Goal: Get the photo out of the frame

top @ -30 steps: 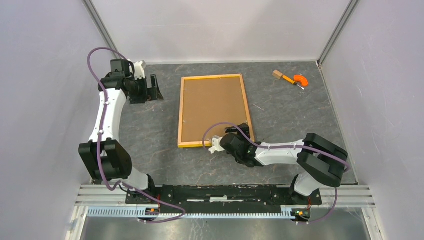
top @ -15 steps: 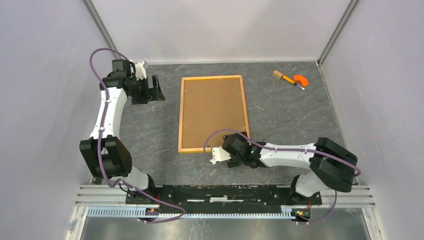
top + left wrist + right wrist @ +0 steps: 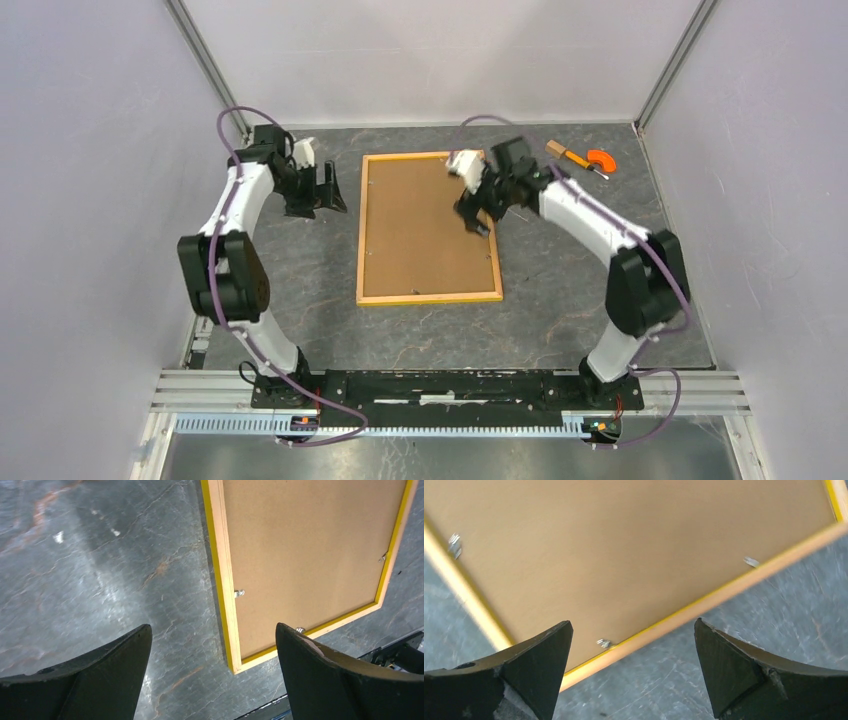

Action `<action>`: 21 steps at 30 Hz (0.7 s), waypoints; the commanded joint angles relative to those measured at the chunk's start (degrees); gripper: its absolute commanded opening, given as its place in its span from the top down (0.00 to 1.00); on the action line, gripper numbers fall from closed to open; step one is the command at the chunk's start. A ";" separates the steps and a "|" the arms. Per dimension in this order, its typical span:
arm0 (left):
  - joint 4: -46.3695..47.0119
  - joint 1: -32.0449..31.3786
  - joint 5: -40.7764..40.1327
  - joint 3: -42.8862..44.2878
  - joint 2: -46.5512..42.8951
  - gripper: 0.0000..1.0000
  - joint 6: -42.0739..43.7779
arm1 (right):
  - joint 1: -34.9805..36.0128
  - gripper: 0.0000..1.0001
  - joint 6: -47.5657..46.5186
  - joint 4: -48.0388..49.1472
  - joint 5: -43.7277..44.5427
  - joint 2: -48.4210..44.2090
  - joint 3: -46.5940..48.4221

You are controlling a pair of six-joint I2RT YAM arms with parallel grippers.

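The large rectangular frame [image 3: 430, 297], yellow-bordered with light wood edges, lay face down on the grey marbled bench [image 3: 300, 290]. Its brown fibreboard backing panel [image 3: 425, 220] was uppermost. The photo was not visible; it was judged to sit beneath that panel, inside the frame.

The left pincer [image 3: 322, 190] hung released, jaws wide, over bare bench just beside the frame's left long edge, near its far end. It touched nothing. The right pincer [image 3: 478, 208] hung released and empty above the frame's far right portion, apart from the panel.

Step in hand, as judged: freeing the small metal clips [image 3: 604, 642] that retain the panel along the frame's inner edge.

1. Bring the right pincer down beside the nearest clip and work it with one fingertip rather than both.
2. Move each clip off the panel, toward the frame's rim. Whether these clips swivel or bend could not be told.
3. Rest the left pincer on the frame's left rim to stop sliding.
4. Leave the panel down until every clip is clear. Early prying would risk bending the panel or creasing the photo.
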 commanded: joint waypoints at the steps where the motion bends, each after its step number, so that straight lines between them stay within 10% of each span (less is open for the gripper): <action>1: 1.52 -3.27 -0.07 4.66 6.49 0.05 2.64 | -10.69 0.03 14.29 -6.10 -10.16 11.69 11.04; 21: 2.65 -9.63 -5.83 14.39 25.18 0.38 3.91 | -19.03 0.33 20.88 -1.70 -13.15 33.42 23.62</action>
